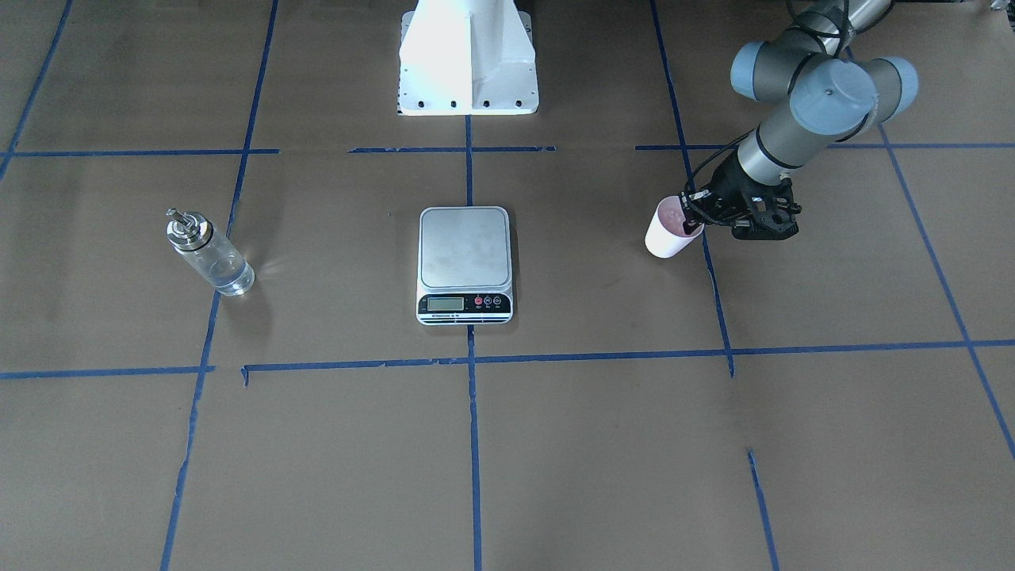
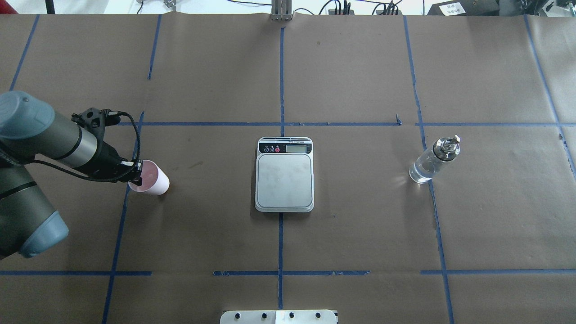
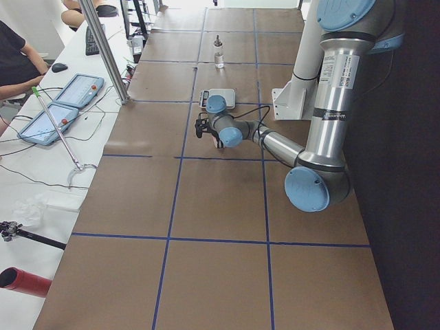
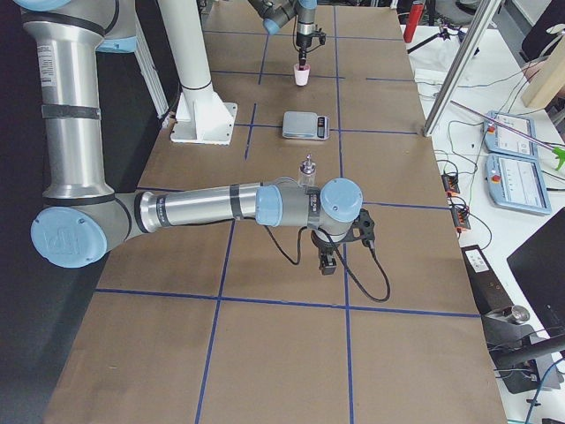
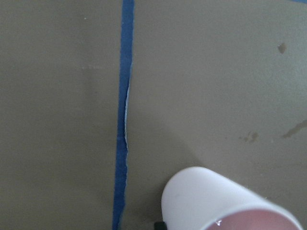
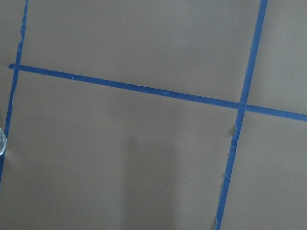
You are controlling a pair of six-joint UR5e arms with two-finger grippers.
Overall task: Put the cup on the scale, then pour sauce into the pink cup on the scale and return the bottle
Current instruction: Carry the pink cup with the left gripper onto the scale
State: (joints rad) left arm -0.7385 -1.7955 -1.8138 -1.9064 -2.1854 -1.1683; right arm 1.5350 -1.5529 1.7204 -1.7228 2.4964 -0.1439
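The pale pink cup (image 1: 668, 231) stands upright on the brown paper on my left side, well apart from the scale (image 1: 465, 262); it also shows in the overhead view (image 2: 152, 183) and the left wrist view (image 5: 216, 203). My left gripper (image 1: 691, 224) is at its rim, one finger inside and one outside, shut on the cup. The scale (image 2: 284, 177) sits at the table's middle with its plate bare. The clear glass bottle (image 1: 210, 255) with its metal pourer stands on my right side (image 2: 432, 162). My right gripper (image 4: 327, 261) hangs over bare paper near the bottle (image 4: 307, 170); I cannot tell if it is open.
The white robot base (image 1: 468, 55) stands behind the scale. Blue tape lines (image 2: 281, 90) cross the paper. An operators' bench with tablets (image 3: 69, 96) and a metal post (image 3: 103, 48) runs along the far edge, with a person's arm at it.
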